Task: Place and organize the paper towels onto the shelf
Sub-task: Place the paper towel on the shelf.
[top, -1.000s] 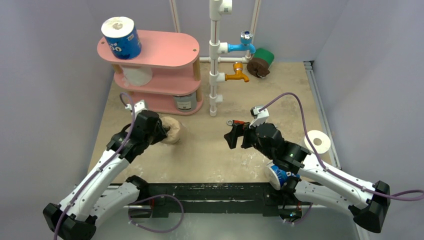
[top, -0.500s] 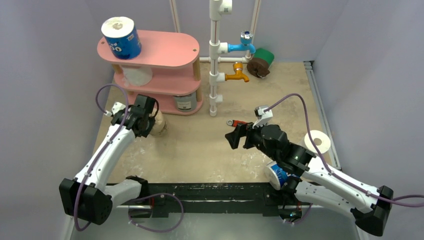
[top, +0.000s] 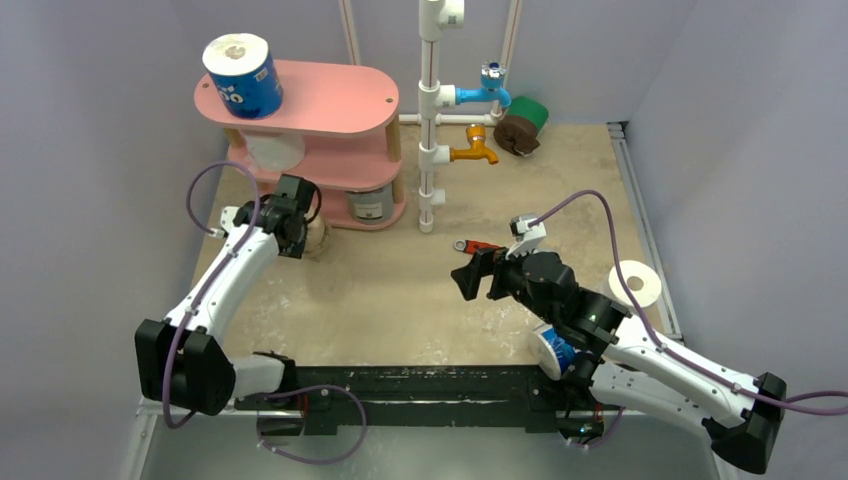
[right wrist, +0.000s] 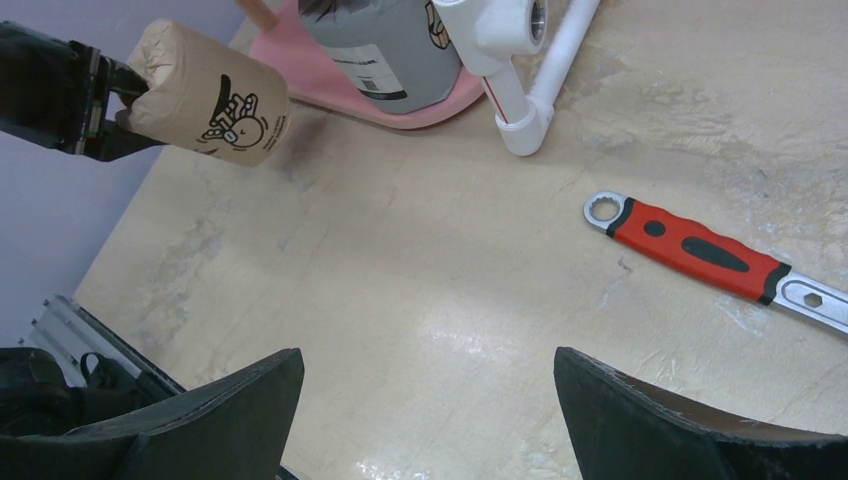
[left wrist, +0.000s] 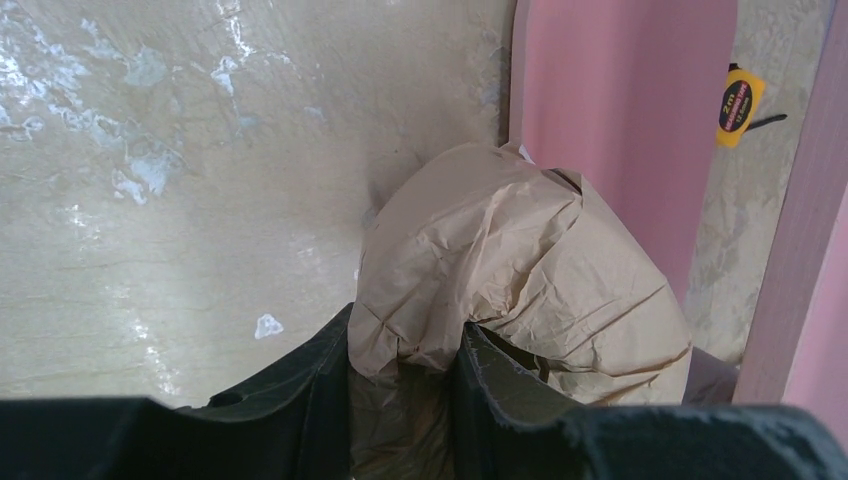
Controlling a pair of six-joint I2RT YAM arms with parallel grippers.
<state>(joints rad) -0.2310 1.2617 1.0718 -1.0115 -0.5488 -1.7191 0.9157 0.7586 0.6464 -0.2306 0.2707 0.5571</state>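
Left gripper (left wrist: 405, 365), jaws partly closed on the crumpled wrapper end of the brown paper towel roll (left wrist: 520, 260), holds it just beside the bottom board of the shelf (top: 330, 100): placement step, likely calling next for a push inward beside the grey roll (top: 370, 203).

Robot lab test cell: plain lilac walls (top: 90, 120) enclosing tabletop (top: 400, 300), white pipe frame (top: 428, 130) (blue, orange taps (top: 484, 93)).
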